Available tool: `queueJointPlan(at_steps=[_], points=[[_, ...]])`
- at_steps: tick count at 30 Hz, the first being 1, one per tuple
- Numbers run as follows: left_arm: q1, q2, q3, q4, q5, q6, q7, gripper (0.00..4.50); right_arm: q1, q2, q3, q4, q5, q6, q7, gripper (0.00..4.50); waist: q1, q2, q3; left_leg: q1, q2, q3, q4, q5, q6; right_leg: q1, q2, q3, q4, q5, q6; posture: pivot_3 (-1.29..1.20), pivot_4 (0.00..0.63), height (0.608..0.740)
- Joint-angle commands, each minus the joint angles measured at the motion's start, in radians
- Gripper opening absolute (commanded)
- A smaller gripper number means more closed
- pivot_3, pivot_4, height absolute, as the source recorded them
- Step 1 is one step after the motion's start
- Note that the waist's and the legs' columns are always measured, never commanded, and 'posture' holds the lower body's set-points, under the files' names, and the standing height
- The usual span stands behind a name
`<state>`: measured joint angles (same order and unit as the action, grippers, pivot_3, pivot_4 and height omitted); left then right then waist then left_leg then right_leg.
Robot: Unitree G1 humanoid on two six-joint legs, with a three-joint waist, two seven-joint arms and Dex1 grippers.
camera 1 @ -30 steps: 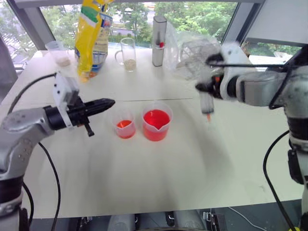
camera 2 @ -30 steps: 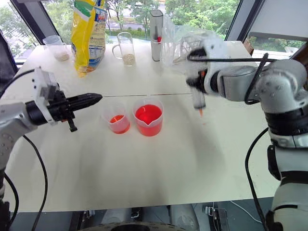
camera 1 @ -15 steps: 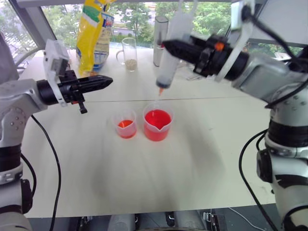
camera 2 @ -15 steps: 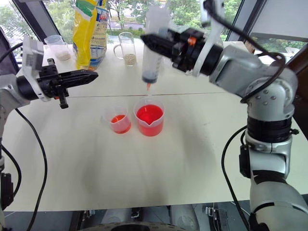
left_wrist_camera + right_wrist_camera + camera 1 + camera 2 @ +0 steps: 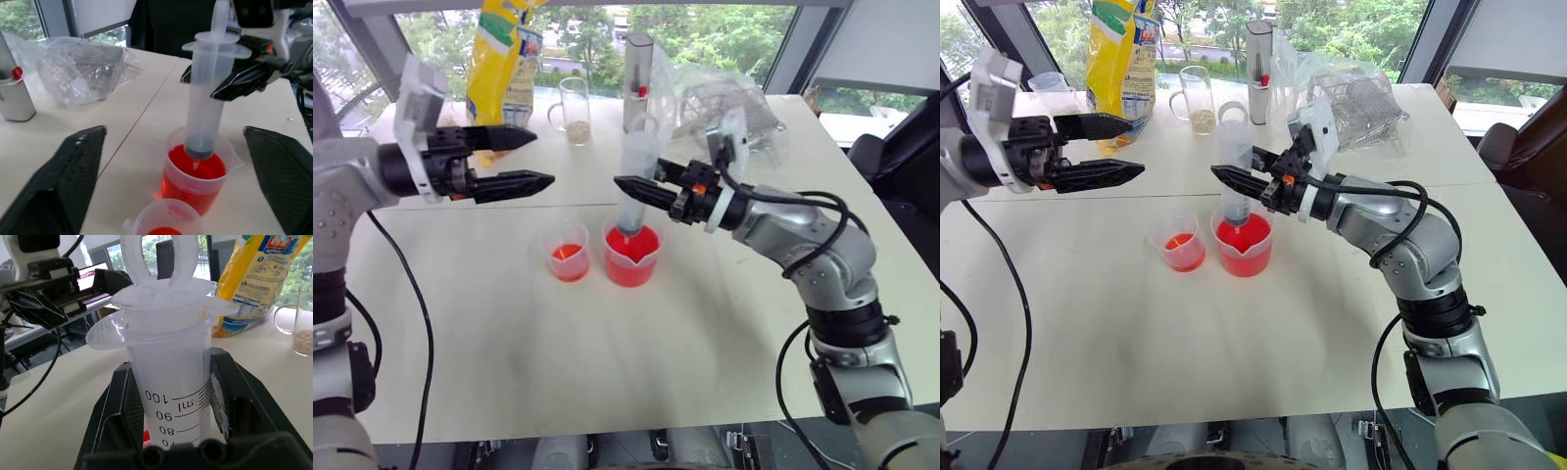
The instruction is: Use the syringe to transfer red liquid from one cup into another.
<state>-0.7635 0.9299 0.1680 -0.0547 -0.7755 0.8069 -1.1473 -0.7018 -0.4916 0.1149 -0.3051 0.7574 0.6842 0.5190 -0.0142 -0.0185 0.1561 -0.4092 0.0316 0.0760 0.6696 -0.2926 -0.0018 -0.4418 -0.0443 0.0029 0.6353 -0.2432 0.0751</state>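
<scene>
Two cups already hold red liquid (image 5: 631,243), yet most remains in the larger beaker (image 5: 632,255). Right gripper (image 5: 651,191) clamps the syringe (image 5: 205,112) upright, tip dipped there, plunger down. Left gripper (image 5: 524,157), spread wide, waits beside; smaller beaker (image 5: 569,257) awaits filling.

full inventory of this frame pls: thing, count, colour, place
syringe: 1, clear with white plunger, upright, tip in the larger beaker
larger beaker: 1, clear, red liquid inside, table centre
smaller beaker: 1, clear, a little red liquid, left of the larger
glass mug: 1, clear, beige grains, far side
clear cup: 1, beige powder, far left corner
yellow bag: 1, far side
grey canister: 1, far side
plastic bag: 1, clear, far right
table: 1, pale
left hand: 1, black, open, above the table left of the syringe
right hand: 1, black, shut on syringe
</scene>
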Motion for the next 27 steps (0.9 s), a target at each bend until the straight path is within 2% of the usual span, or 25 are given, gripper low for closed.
queueJointPlan(at_steps=[1, 7, 13, 26, 27], points=[[-0.063, -0.022, -0.002, -0.007, -0.014, 0.004, 0.002, 4.45, 0.006, 0.012, -0.002, -0.022, -0.048, -0.037, 0.035, 1.46, 0.003, 0.000, 0.000, 0.000, 0.000, 0.000, 0.000, 0.000, 0.000, 0.000, 0.000, 0.000, 0.000, 0.000, 0.000, 0.00, 0.150, 0.740], [-0.171, -0.176, -0.060, 0.035, 0.010, 0.000, 0.067, 4.45, 0.028, 0.010, 0.028, -0.017, -0.126, -0.051, 0.091, 1.46, 0.002, 0.000, 0.000, -0.001, 0.000, -0.001, 0.010, -0.001, 0.002, 0.002, 0.000, 0.000, 0.005, 0.000, 0.000, 0.00, 0.150, 0.740], [-0.195, -0.248, -0.117, 0.044, 0.043, -0.028, 0.059, 4.45, 0.045, 0.020, 0.036, -0.004, -0.181, -0.059, 0.115, 1.46, -0.003, 0.000, 0.000, 0.002, -0.001, 0.001, 0.014, -0.001, 0.002, 0.002, 0.001, 0.004, 0.013, 0.000, 0.000, 0.00, 0.150, 0.740], [-0.191, -0.270, -0.149, 0.031, 0.085, -0.033, 0.039, 4.45, 0.034, 0.067, 0.031, 0.060, -0.254, -0.059, 0.130, 1.46, 0.000, 0.000, 0.000, 0.002, 0.000, 0.001, 0.014, -0.001, 0.001, 0.001, 0.002, 0.005, 0.014, 0.000, 0.000, 0.00, 0.150, 0.740], [-0.188, -0.270, -0.148, 0.028, 0.085, -0.030, 0.038, 4.22, 0.034, 0.069, 0.031, 0.059, -0.256, -0.056, 0.131, 1.46, 0.000, 0.000, 0.000, 0.002, 0.000, 0.001, 0.014, -0.001, 0.001, 0.001, 0.002, 0.005, 0.014, 0.000, 0.000, 0.00, 0.150, 0.740]])
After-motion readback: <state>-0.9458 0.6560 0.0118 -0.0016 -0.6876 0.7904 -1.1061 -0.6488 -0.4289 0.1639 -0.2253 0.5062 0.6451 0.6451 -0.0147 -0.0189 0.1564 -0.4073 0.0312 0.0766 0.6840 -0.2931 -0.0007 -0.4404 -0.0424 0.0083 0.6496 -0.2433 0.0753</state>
